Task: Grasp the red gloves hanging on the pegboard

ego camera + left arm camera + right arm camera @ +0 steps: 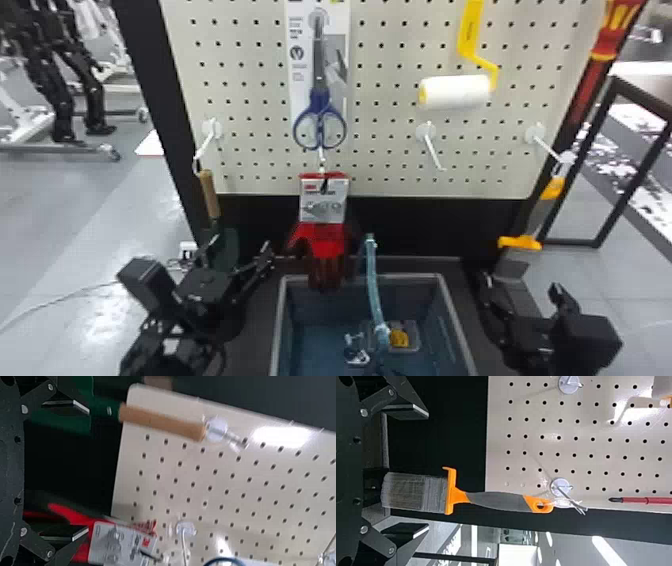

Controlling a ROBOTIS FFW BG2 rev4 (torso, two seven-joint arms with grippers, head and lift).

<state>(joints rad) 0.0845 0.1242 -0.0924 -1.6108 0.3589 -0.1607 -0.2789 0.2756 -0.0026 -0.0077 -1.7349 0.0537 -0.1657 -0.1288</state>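
Red gloves (322, 250): hanging from a hook at the lower centre of the pegboard (390, 50), with a grey-and-red card (323, 197) at the top. The lower end hangs over the back rim of the bin.
Left gripper (240, 257): lower left of the head view, just left of the gloves. The fingers are spread wide with nothing between them. In the left wrist view the gloves lie close by one finger, and contact cannot be told.
Right gripper (522, 295): lower right of the head view, well apart from the gloves. The fingers are open and empty.
Blue bin (281, 320): lower centre, between the two grippers, below the board. A teal tube (372, 290) stands up out of it just right of the gloves.
Scissors (319, 120): packaged, on the hook directly above the gloves.
Paint roller (454, 91): yellow handle, upper right of the board.
Wooden-handled trowel (209, 192): hanging at the board's lower left edge, above the left gripper.
Orange-handled brush (520, 243): hanging at the board's lower right corner, above the right gripper.
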